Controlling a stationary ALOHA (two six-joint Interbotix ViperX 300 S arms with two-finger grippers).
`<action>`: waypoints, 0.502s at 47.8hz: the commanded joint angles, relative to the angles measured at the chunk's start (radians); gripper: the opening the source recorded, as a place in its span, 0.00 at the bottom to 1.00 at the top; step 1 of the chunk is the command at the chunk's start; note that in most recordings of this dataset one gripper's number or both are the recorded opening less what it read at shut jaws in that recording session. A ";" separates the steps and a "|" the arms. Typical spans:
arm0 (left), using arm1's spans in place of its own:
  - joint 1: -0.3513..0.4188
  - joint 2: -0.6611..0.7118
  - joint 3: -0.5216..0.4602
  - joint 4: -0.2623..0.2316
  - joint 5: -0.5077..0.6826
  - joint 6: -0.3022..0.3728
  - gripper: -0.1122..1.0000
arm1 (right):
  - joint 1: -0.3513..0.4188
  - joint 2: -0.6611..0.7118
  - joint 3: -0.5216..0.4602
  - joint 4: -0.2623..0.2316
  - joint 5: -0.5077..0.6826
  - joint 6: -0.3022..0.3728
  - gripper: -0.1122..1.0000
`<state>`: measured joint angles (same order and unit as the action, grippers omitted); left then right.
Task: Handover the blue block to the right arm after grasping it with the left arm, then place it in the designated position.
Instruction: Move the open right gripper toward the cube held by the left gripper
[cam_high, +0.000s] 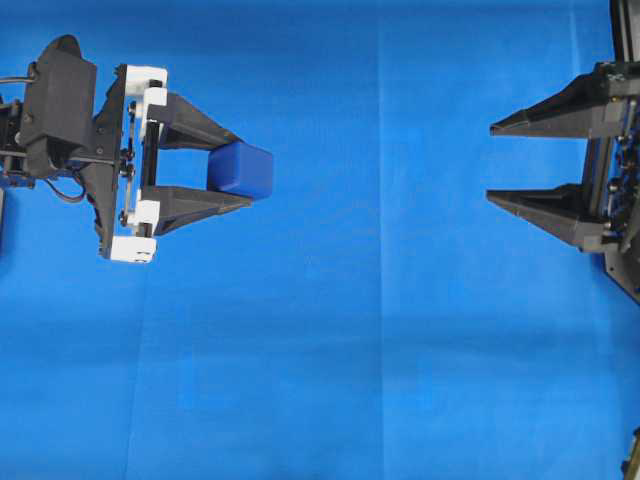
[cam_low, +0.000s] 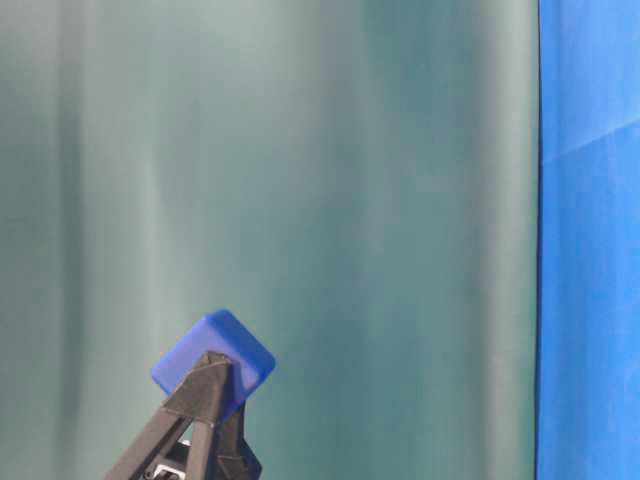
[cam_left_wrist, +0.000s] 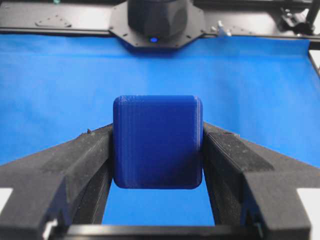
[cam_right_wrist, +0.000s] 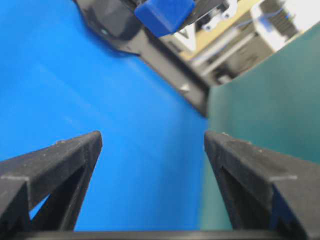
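While half cut off, right gripper (cam_high: 492, 161) spread; left gripper (cam_high: 243, 171) pinching blue block (cam_high: 242, 168).

Overhead view looks straight down on the blue cloth (cam_high: 330, 350). Table-level view sits low, facing a green backdrop (cam_low: 300, 150). Wrist views look along their fingers, close; all share the blue block (cam_high: 243, 169).

A blue cloth (cam_high: 350, 350) spreads flat beneath and between the tools, faint fold lines crossing it; a green backdrop (cam_low: 300, 180) hangs behind them, meeting the cloth's edge
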<state>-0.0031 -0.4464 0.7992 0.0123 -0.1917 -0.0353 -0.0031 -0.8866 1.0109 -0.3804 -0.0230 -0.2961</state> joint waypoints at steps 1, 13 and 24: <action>-0.002 -0.012 -0.012 -0.002 -0.011 -0.002 0.52 | 0.006 0.005 -0.028 -0.057 0.003 -0.026 0.96; -0.002 -0.012 -0.012 -0.002 -0.011 -0.002 0.52 | 0.034 0.037 -0.023 -0.179 0.006 -0.086 0.96; -0.002 -0.012 -0.012 -0.002 -0.009 -0.003 0.52 | 0.038 0.074 -0.025 -0.293 0.002 -0.092 0.96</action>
<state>-0.0031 -0.4449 0.7992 0.0123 -0.1917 -0.0368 0.0322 -0.8222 1.0109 -0.6458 -0.0138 -0.3896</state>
